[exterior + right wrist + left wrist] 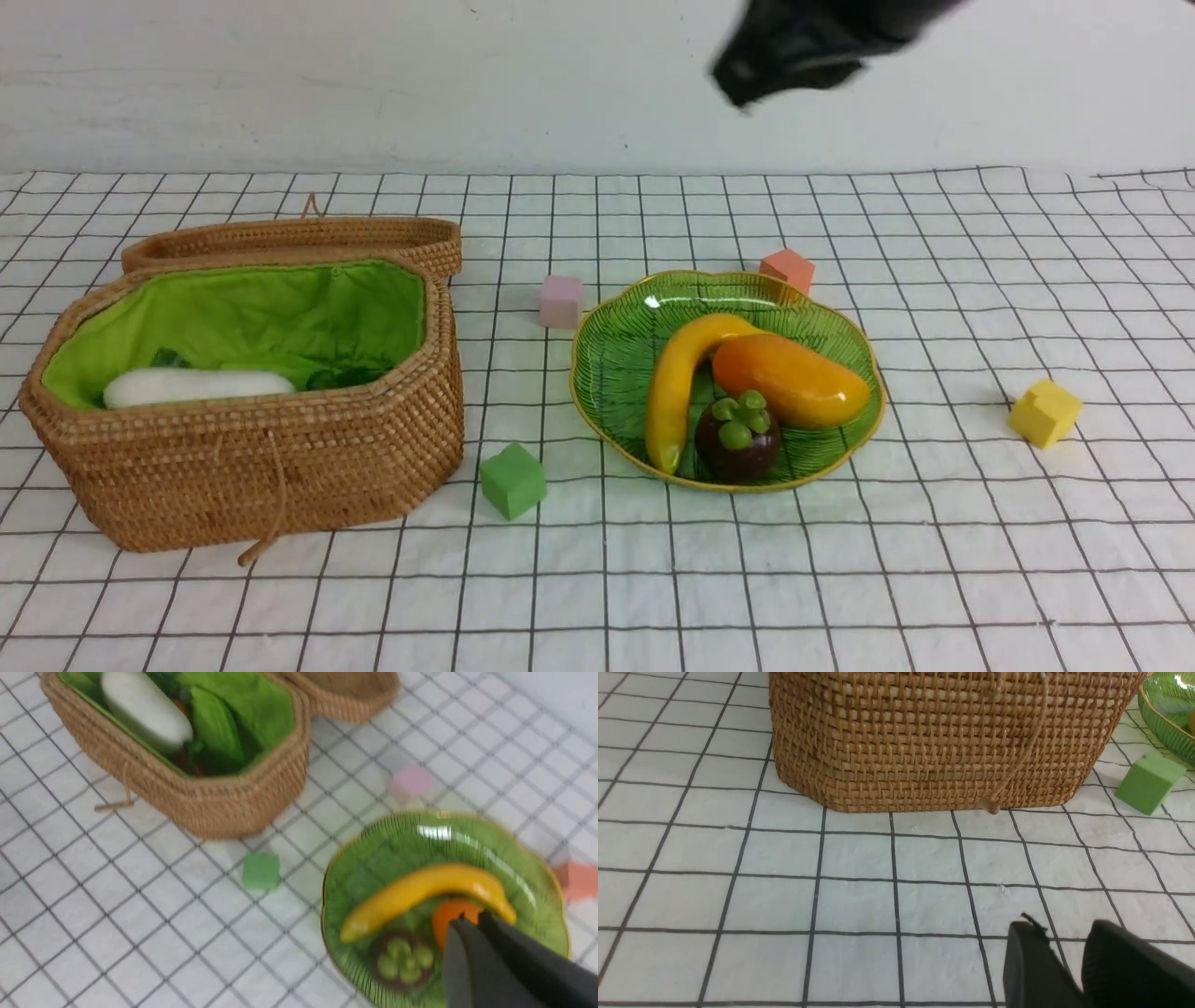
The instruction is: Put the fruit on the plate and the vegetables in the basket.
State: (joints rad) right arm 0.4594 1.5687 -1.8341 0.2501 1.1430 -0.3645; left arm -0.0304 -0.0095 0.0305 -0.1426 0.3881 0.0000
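1. Plate point(616, 364) sits right of centre on the desk point(840, 560). The banana point(677, 383), mango point(794, 378) and mangosteen point(738, 439) are all in it, bunched together.
2. Basket point(280, 457) is on the left with its lid point(299, 238) open. The radish point(196, 385) lies inside; the dark green and orange bits beside it are too hidden to name.
3. Right end effector point(472, 917) is raised above the plate, jaws closed, empty.
4. Left end effector point(1064, 933) is low over the desk in front of the basket, jaws slightly apart, nothing between.
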